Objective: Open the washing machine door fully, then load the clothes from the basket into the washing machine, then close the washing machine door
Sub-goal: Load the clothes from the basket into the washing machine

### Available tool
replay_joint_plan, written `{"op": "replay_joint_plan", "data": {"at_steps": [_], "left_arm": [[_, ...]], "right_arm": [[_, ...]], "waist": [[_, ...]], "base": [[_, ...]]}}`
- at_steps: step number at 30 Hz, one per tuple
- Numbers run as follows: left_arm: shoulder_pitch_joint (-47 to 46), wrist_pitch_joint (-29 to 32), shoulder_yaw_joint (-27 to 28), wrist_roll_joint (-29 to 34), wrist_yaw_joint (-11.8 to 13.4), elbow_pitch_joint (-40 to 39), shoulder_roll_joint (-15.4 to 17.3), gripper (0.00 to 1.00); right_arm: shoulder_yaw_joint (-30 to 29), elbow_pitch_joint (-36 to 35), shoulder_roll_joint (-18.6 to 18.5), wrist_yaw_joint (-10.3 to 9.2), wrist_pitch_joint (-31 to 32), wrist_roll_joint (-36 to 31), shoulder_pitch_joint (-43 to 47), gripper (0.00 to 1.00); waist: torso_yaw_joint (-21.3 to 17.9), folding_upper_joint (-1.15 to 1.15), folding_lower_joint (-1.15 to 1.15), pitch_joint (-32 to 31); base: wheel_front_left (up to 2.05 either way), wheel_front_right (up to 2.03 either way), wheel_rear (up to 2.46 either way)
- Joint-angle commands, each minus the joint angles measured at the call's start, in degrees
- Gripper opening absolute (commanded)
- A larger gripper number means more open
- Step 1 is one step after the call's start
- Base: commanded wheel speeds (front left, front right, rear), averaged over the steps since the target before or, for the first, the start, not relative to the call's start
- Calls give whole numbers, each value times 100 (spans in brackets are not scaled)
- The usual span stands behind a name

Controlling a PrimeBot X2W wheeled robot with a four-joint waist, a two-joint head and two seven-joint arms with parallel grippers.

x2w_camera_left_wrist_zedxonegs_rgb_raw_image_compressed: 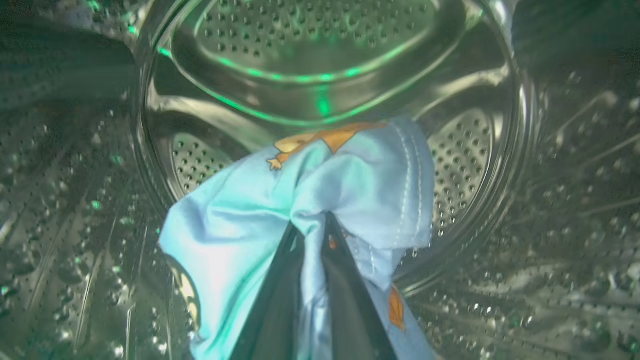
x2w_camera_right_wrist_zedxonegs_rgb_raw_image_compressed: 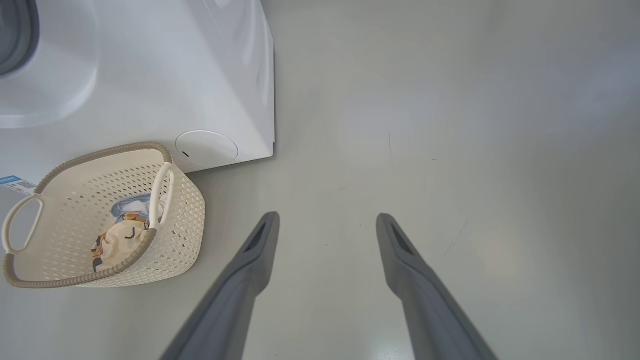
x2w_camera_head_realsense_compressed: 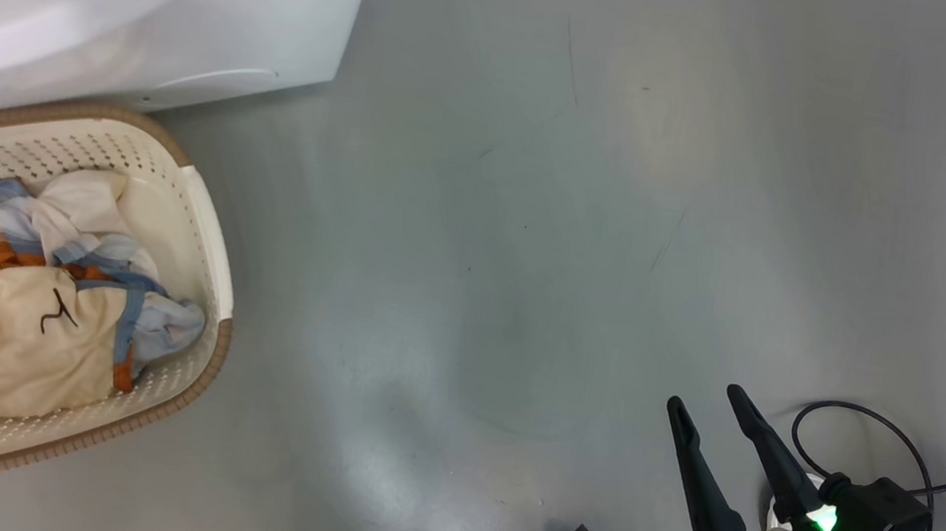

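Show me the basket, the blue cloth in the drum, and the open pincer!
basket [x2w_camera_right_wrist_zedxonegs_rgb_raw_image_compressed: 187, 225]: right wrist view, on its perforated side wall.
blue cloth [x2w_camera_left_wrist_zedxonegs_rgb_raw_image_compressed: 350, 190]: left wrist view, on its smooth upper part.
right pincer [x2w_camera_right_wrist_zedxonegs_rgb_raw_image_compressed: 327, 216]: right wrist view, midway between its fingertips.

A: Head cam, what's there?
B: Washing machine [x2w_camera_head_realsense_compressed: 199, 12] corner, far left. Basket [x2w_camera_head_realsense_compressed: 212, 254] just beside it, nearer, on the grey floor [x2w_camera_head_realsense_compressed: 532, 219].
A: Contents?
B: Clothes [x2w_camera_head_realsense_compressed: 29, 331] piled in it: blue, orange print, cream piece on top.
A: Right pincer [x2w_camera_head_realsense_compressed: 705, 399]?
B: Near right, over the floor, fingers spread apart. Black cables [x2w_camera_head_realsense_compressed: 865, 417] just beside it.
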Motion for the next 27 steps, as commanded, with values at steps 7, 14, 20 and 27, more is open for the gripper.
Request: {"op": "replay_joint_plan", "data": {"at_steps": [7, 14, 20, 27], "left_arm": [[-118, -29, -211, 262, -14, 861, 335, 0], [-371, -29, -446, 406, 13, 1705, 363, 32], [-588, 24, -688, 590, 181, 2441, 356, 100], [-812, 120, -873, 679, 368, 3006, 255, 100]], "right_arm": [[145, -32, -104, 9, -69, 57, 113, 100], [142, -21, -107, 9, -69, 69, 156, 100], [143, -14, -105, 9, -69, 72, 197, 100], [169, 30, -91, 9, -69, 87, 201, 100]], "waist": [[15, 0, 0, -115], [44, 0, 0, -209], [83, 0, 0, -290], [137, 0, 0, -368]], "base": [[0, 0, 0], [0, 0, 0], [0, 0, 0], [0, 0, 0]]}}
